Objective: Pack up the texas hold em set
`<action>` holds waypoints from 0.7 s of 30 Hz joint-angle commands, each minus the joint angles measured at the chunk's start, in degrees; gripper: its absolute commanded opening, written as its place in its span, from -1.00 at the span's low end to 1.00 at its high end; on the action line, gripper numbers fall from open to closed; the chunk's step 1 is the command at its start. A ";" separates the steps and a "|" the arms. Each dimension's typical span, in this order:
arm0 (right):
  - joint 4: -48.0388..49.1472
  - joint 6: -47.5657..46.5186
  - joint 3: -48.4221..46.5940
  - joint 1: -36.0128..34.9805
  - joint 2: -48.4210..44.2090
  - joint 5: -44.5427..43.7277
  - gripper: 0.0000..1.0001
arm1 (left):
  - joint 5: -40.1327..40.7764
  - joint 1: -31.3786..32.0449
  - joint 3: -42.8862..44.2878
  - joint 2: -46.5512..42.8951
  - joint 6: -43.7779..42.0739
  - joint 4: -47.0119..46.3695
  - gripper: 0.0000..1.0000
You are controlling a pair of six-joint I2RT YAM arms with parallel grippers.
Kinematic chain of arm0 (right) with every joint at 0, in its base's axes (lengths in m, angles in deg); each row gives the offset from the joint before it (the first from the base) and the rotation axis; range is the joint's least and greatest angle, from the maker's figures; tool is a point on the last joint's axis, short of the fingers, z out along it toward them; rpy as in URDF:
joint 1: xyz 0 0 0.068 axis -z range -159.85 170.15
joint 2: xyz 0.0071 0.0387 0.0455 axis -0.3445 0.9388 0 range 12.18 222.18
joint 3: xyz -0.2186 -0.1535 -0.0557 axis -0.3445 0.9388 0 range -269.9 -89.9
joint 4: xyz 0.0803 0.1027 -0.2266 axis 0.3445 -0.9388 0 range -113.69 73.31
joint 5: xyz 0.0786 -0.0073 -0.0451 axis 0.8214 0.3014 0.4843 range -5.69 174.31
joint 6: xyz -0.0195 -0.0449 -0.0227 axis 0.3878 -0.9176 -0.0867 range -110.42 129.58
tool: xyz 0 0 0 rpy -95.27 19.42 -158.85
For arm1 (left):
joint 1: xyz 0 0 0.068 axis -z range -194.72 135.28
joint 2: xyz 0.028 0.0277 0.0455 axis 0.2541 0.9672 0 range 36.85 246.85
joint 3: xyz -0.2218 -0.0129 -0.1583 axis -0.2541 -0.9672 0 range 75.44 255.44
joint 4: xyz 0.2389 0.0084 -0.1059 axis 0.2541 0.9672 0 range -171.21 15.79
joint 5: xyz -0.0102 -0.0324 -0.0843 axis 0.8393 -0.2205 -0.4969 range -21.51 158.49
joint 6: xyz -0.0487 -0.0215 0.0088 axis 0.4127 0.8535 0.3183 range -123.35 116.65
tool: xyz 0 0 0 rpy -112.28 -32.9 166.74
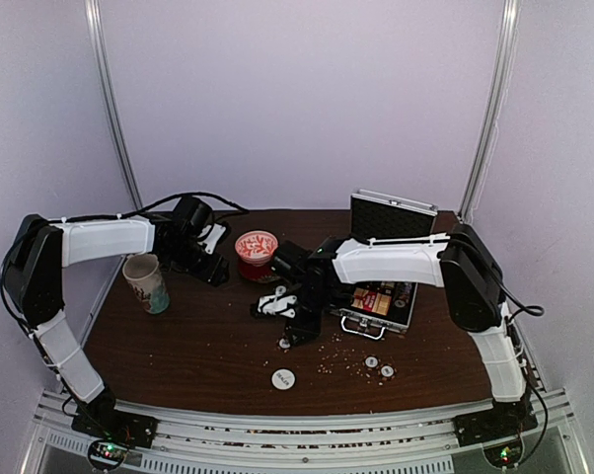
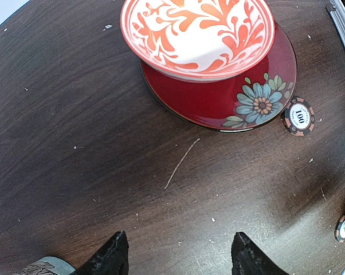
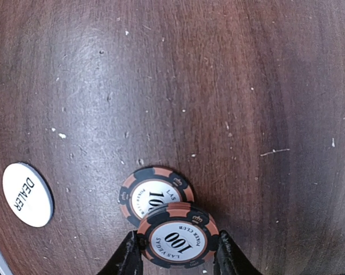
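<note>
From the top view, I am working through the chip-collecting step. The briefcase (image 1: 380,318) is standing open at the right of the table (image 1: 179,346), with the card box (image 1: 376,299) lying inside it. My right gripper (image 1: 300,334) is reaching down just left of the case, and my left gripper (image 1: 216,269) is hanging by the bowl (image 1: 257,247), with the paper cup (image 1: 147,283) to its left. Two loose chips (image 1: 379,366) and the white disc (image 1: 283,378) are waiting nearer the front edge.

On the left wrist, I am seeing the left fingers (image 2: 110,258) standing wide apart over bare wood and gripping nothing. A chip marked "100" (image 2: 298,116) is lying against the rim of the red saucer (image 2: 218,94) under the bowl.

On the right wrist, I am pinching the held chip (image 3: 178,238) edge to edge, the fingers narrowed onto it. It is reading "100" and "LAS VEGAS POKER CLUB". A second chip (image 3: 152,192) with the same print is lying partly under it, and the disc to the left is reading "DEALER".

Next, I judge, I am needing to set this chip down onto its neighbour, open, and close again on them there.
</note>
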 commanded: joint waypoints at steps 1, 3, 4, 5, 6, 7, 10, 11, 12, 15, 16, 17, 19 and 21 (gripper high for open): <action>0.06 0.29 -2.47 -0.81 1.57 1.82 -0.41 | -0.21 -0.54 -0.31 -1.00 -0.64 -1.46 0.25; -0.70 -0.17 -3.10 -1.17 2.12 2.43 -0.40 | -0.21 -0.57 -0.39 -1.05 -0.65 -1.40 0.25; -1.01 -0.37 -3.30 -1.34 2.32 2.49 -0.40 | -0.23 -0.58 -0.40 -1.05 -0.57 -1.39 0.25; -1.17 -0.46 -3.40 -1.54 2.52 2.55 -0.39 | -0.24 -0.53 -0.32 -0.97 -0.61 -1.44 0.25; -1.17 -0.47 -3.45 -1.74 2.67 2.54 -0.39 | -0.38 -0.54 -0.35 -1.03 -0.62 -1.38 0.25; -1.19 -0.43 -3.51 -1.79 2.85 2.49 -0.38 | -0.36 -0.54 -0.39 -1.05 -0.63 -1.38 0.24; -1.33 -0.11 -3.67 -2.08 3.31 1.94 -0.37 | -0.47 -0.60 -0.40 -1.00 -0.65 -1.38 0.25; -1.28 -0.01 -3.65 -2.07 3.37 1.61 -0.37 | -0.43 -0.59 -0.40 -0.92 -0.71 -1.38 0.25; -1.27 0.08 -3.61 -2.08 3.43 1.31 -0.37 | -0.52 -0.53 -0.40 -0.96 -0.70 -1.38 0.24; -1.35 0.15 -3.52 -2.10 3.52 0.79 -0.34 | -0.72 -0.59 -0.40 -0.86 -0.69 -1.35 0.25; -1.36 0.23 -3.44 -2.11 3.53 0.73 -0.31 | -0.80 -0.53 -0.40 -0.81 -0.69 -1.37 0.25; -1.29 0.28 -3.42 -2.15 3.59 0.69 -0.28 | -0.82 -0.51 -0.35 -0.75 -0.75 -1.35 0.24; -1.22 0.44 -3.49 -2.14 3.73 0.77 -0.20 | -0.82 -0.54 -0.31 -0.79 -0.77 -1.21 0.24; -1.40 0.46 -3.97 -2.25 4.15 1.18 0.01 | -0.88 -0.57 -0.31 -0.68 -0.75 -1.20 0.25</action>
